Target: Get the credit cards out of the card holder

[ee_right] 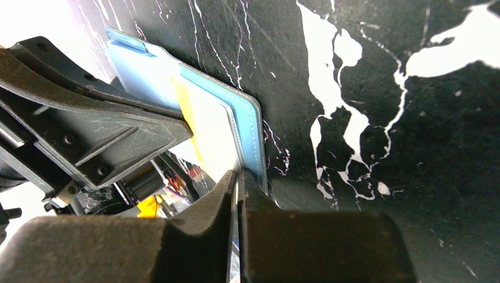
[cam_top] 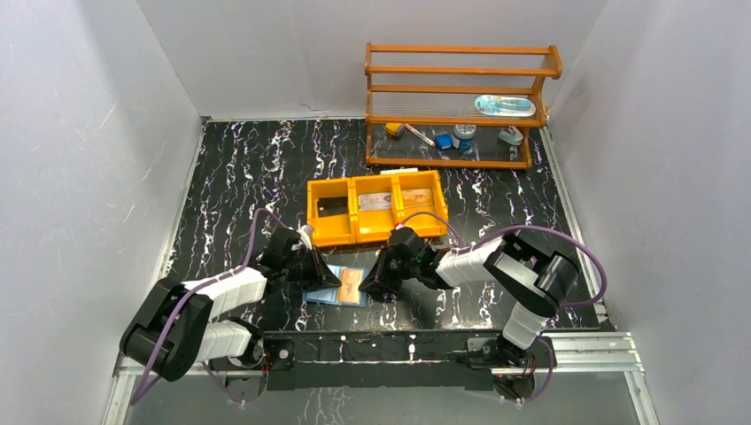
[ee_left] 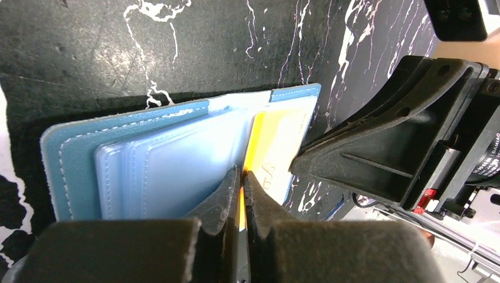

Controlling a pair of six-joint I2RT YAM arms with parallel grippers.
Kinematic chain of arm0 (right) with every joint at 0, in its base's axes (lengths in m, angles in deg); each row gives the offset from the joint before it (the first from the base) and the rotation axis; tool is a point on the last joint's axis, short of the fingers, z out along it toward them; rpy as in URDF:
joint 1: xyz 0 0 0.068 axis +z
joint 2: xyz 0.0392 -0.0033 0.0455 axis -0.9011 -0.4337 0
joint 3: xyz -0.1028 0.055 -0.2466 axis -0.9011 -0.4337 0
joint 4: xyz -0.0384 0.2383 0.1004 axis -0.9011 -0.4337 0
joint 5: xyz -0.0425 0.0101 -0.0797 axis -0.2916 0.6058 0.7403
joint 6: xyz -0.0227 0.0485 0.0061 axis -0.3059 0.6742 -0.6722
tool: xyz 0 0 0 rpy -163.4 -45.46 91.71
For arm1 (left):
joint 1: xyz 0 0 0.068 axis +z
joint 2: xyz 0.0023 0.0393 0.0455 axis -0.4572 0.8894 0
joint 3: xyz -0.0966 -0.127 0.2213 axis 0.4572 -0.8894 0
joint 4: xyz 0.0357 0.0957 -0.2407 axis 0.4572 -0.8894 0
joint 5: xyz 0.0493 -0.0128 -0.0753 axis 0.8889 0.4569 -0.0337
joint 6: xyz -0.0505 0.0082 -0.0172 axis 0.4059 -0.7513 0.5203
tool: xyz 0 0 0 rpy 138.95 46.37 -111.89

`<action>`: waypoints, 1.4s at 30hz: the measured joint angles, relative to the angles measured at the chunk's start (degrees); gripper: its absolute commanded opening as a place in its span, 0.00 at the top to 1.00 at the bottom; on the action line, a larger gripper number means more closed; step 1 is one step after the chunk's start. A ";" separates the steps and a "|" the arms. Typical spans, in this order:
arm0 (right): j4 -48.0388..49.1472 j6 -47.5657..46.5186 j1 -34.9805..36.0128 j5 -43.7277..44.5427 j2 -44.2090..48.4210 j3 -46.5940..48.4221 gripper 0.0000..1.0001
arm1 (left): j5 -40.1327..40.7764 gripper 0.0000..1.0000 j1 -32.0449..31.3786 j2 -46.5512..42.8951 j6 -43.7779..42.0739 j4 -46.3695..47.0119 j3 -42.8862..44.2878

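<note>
The left gripper is clenched on a thin orange plastic card, apparently to draw it from the open slate-blue two-leaf wallet lying on the black marbled table. The right gripper pinches the wallet's right edge, likely anchoring it.

Orange three-compartment tray on black marbled table; wooden shelf behind, small items on tiers.

Your top view looks down from behind the arms onto the whole tabletop. Both wrist views sit close (fingers in foreground), facing each other across the card holder.
</note>
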 measured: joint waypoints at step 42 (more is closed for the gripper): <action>-9.18 -4.26 1.62 6.40 4.74 1.09 1.00 | -0.79 0.60 -2.97 -6.32 1.73 -7.32 1.86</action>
